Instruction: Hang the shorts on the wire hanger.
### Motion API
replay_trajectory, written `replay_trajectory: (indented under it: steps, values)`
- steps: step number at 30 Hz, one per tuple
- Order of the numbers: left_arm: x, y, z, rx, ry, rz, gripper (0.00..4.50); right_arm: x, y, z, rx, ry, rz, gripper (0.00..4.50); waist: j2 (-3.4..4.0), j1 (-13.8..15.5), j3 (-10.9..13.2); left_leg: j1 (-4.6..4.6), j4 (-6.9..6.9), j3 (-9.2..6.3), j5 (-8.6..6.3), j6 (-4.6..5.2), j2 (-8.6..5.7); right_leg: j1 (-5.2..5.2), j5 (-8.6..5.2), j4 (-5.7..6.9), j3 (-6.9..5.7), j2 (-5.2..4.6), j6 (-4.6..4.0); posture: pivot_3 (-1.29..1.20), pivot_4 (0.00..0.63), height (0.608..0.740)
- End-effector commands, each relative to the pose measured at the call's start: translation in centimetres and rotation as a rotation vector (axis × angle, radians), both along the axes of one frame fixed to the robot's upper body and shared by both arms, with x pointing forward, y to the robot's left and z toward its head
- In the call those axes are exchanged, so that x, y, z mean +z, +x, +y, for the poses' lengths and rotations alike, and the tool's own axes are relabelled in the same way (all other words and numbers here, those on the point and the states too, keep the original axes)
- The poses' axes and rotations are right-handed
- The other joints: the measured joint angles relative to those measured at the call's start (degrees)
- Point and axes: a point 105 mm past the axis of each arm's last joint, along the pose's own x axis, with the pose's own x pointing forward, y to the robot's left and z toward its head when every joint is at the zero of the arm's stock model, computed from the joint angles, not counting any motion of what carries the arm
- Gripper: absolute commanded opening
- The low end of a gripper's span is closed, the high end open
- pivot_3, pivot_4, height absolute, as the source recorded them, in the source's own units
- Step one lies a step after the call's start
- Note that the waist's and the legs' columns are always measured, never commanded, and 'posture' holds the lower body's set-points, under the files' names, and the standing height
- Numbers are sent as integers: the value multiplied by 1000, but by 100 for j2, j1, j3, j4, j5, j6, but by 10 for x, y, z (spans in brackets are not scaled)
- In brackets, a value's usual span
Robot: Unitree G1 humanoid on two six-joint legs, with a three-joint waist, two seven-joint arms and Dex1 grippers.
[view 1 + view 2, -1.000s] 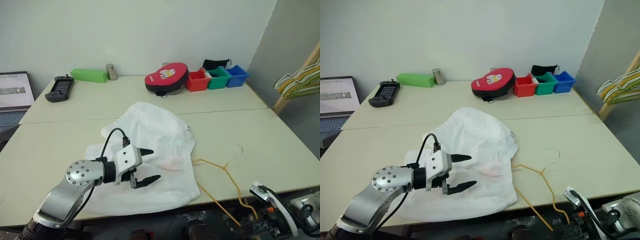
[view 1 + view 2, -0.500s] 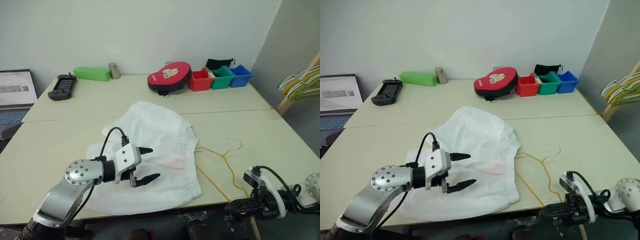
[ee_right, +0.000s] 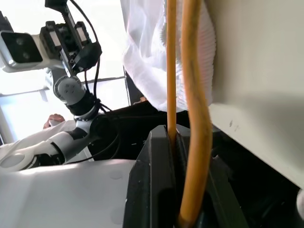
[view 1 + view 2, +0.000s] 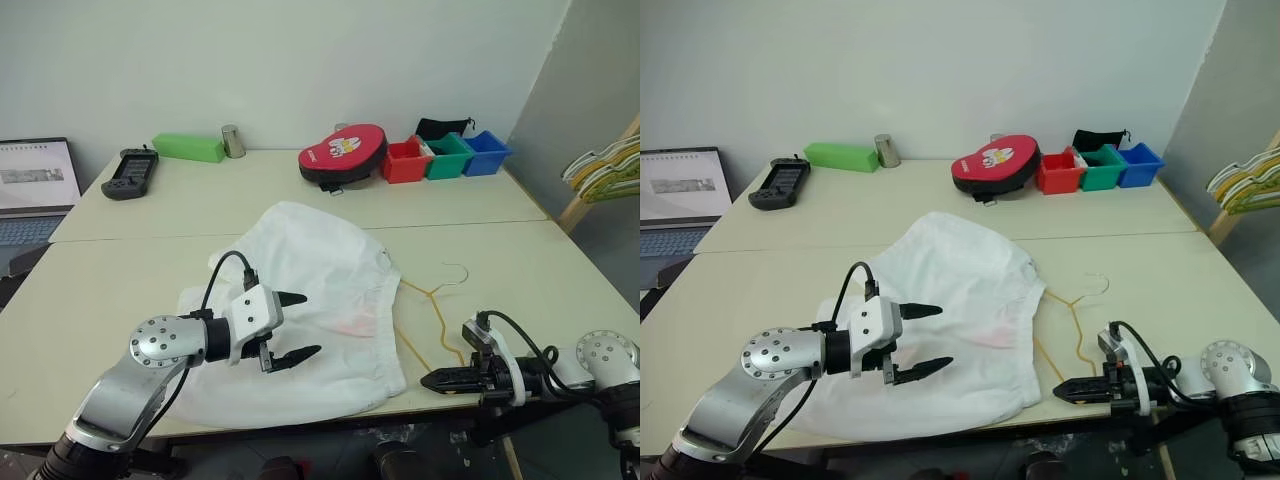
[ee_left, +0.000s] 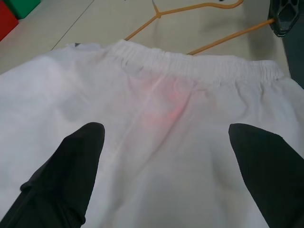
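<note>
The white shorts (image 4: 310, 290) lie spread on the table, with the gathered waistband (image 5: 199, 66) and a faint pink mark (image 5: 164, 104) towards the right. My left gripper (image 4: 292, 327) hovers open just above them, black fingers (image 5: 71, 166) wide apart with nothing between. The yellow-orange wire hanger (image 4: 437, 310) lies on the table to the right of the waistband, its hook (image 4: 1098, 283) pointing away from me. My right gripper (image 4: 436, 380) is at the table's front edge, pointing left and shut on the hanger's wire (image 3: 169, 71). Whether the hanger's left side goes under the fabric, I cannot tell.
Along the back of the table stand a red padded case (image 4: 342, 153), red, green and blue bins (image 4: 447, 157), a green box (image 4: 188, 147), a metal cup (image 4: 234, 141) and a black controller (image 4: 130, 173). A laptop (image 4: 35, 190) sits at the left. A bunch of hangers (image 4: 605, 168) is at the right.
My right arm has swung up and to the left, to the table's front edge, and has drawn the hanger further onto the table. The left gripper has held still and open. The camera has shifted slightly.
</note>
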Motion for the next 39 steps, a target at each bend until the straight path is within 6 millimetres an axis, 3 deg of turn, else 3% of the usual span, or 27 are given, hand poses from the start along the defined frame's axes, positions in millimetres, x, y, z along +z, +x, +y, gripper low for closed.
replay_trajectory:
  steps: [1,8,12,16,20,23,26,32,35,39]
  values:
    - [11,2,1,-3,-3,-54,4473,13,21,-3,-68,15,-76,0,4,-3,-5,-1,0,0,0,0,0,0,1,1,0,0,0,-2,14,740]
    - [11,1,0,-6,-8,-51,4473,29,55,3,-122,-84,-300,0,28,-3,-36,-1,4,2,0,0,-1,0,6,0,2,0,8,-5,3,740]
    - [20,3,7,-29,16,-39,4473,44,61,12,10,-249,-573,0,37,-4,-44,-8,4,0,0,0,-2,-6,6,0,0,0,9,-9,0,740]
    - [86,27,25,-45,-12,-69,4473,69,90,23,114,-486,-1001,0,34,-1,-47,-46,15,-11,2,0,0,-49,6,15,-14,1,9,-7,0,740]
    - [153,61,36,-28,-32,-196,4473,77,130,27,137,-729,-1277,0,28,-7,-74,-73,33,0,6,1,-3,-91,9,54,-7,4,11,-11,0,740]
    - [178,83,50,5,37,-295,4473,80,155,28,136,-885,-1454,0,44,-13,-97,-73,31,1,7,1,-7,-93,8,54,-6,5,11,-3,0,740]
    - [184,103,66,22,151,-358,4473,79,162,32,225,-979,-1634,0,49,-4,-105,-70,17,3,6,2,-12,-97,9,58,-2,3,7,2,0,740]
    - [175,124,72,-13,269,-377,4473,86,164,43,254,-981,-1745,0,48,5,-106,-117,18,-3,6,2,-8,-145,8,87,-7,4,-29,-5,0,740]
    - [159,138,61,-70,331,-374,4473,97,158,59,291,-963,-1850,0,48,13,-106,-153,36,-7,7,2,-9,-180,10,104,-9,4,-30,-5,0,740]
    - [153,147,51,-106,349,-367,4473,103,156,68,285,-956,-1881,0,48,12,-106,-157,54,-8,6,2,-11,-177,10,109,-9,4,-30,-38,0,740]
